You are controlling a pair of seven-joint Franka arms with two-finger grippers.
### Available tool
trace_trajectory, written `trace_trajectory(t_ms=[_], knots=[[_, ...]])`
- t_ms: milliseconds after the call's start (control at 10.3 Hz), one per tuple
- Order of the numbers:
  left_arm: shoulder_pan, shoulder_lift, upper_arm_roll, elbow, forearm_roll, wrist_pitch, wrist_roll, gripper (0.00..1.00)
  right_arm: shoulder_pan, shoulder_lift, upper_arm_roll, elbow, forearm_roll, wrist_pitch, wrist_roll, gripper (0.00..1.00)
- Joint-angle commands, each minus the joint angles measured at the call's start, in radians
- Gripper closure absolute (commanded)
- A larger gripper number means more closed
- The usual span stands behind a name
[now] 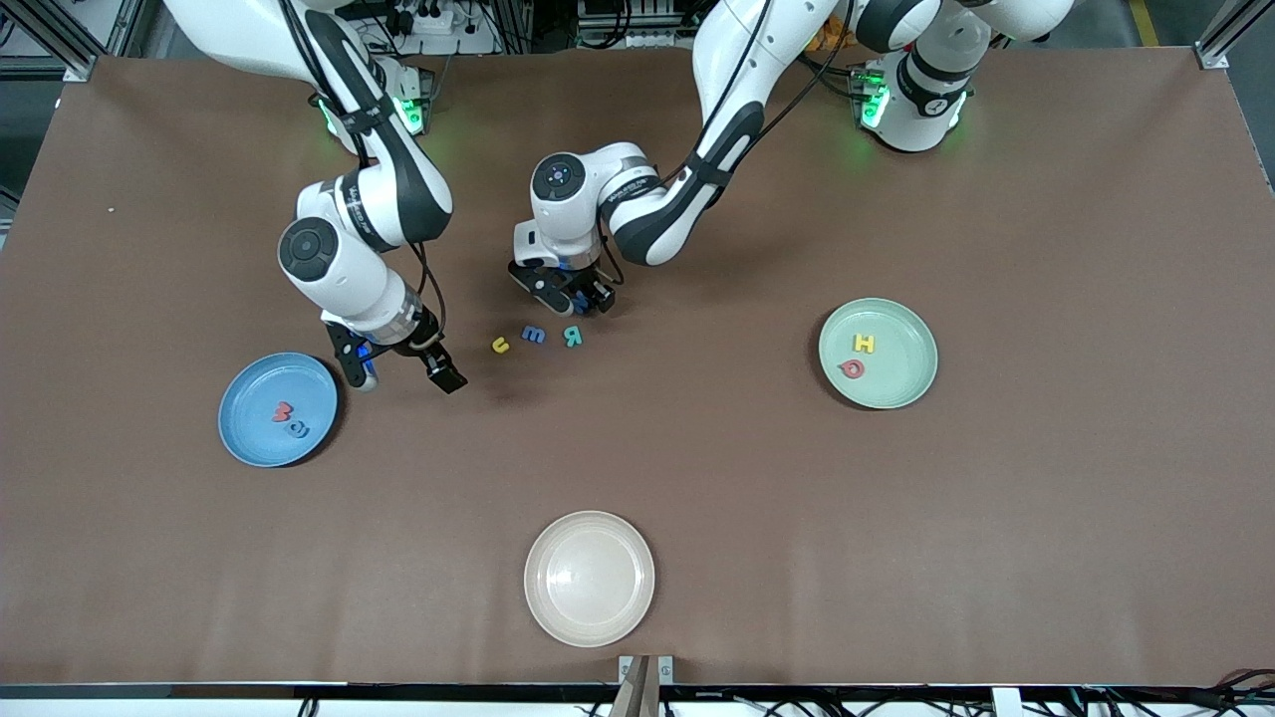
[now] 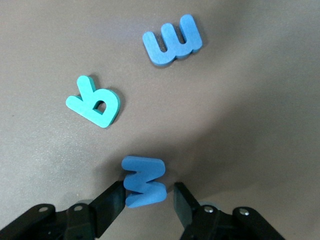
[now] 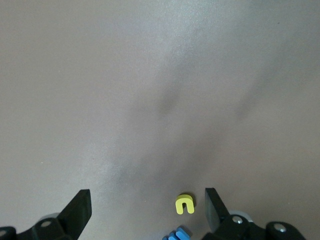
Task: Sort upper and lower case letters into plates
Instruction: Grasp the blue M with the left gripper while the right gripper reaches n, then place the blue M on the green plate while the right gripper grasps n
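Cream plate [image 1: 589, 578] lay nearest the camera, bare. Left gripper [image 2: 148, 200] fingers were closing around a blue letter, seemingly an M [image 2: 144, 181], low on the table [image 1: 896, 518] near the teal R [image 2: 94, 101] and blue m [image 2: 172, 40]; a straight lift, grip kept central, would avoid nudging them. Only the left wrist view showed that. Right gripper [image 1: 403, 369] waited, fingers spread, beside the blue plate [image 1: 239, 418], yellow u [image 3: 184, 204] by one fingertip. Green plate [image 1: 901, 383] held two letters.
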Motion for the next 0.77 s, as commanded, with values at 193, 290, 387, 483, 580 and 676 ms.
trace_trajectory(t_ms=[193, 290, 387, 483, 580, 676], knots=[[-0.006, 0.012, 0.01, 0.004, 0.018, -0.029, 0.014, 0.9, 0.002, 0.025, 0.005, 0.033, 0.012, 0.001, 0.01, 0.0], [-0.006, 0.008, 0.01, 0.009, 0.016, -0.054, 0.014, 0.9, 0.008, 0.039, 0.005, 0.045, 0.012, 0.001, 0.01, 0.0], [-0.003, -0.001, 0.009, 0.015, 0.015, -0.086, 0.014, 0.9, 0.017, 0.056, 0.005, 0.053, 0.012, 0.001, 0.007, 0.0], [0.001, -0.007, 0.007, 0.026, 0.013, -0.124, 0.015, 0.9, 0.02, 0.077, 0.005, 0.056, 0.001, -0.001, -0.001, 0.0], [0.012, -0.019, 0.006, 0.041, 0.01, -0.169, 0.017, 0.9, 0.028, 0.096, 0.005, 0.056, -0.022, -0.002, 0.002, 0.0], [0.033, -0.034, 0.003, 0.052, 0.009, -0.225, 0.02, 0.9, 0.029, 0.104, 0.006, 0.051, -0.022, -0.008, 0.008, 0.0]])
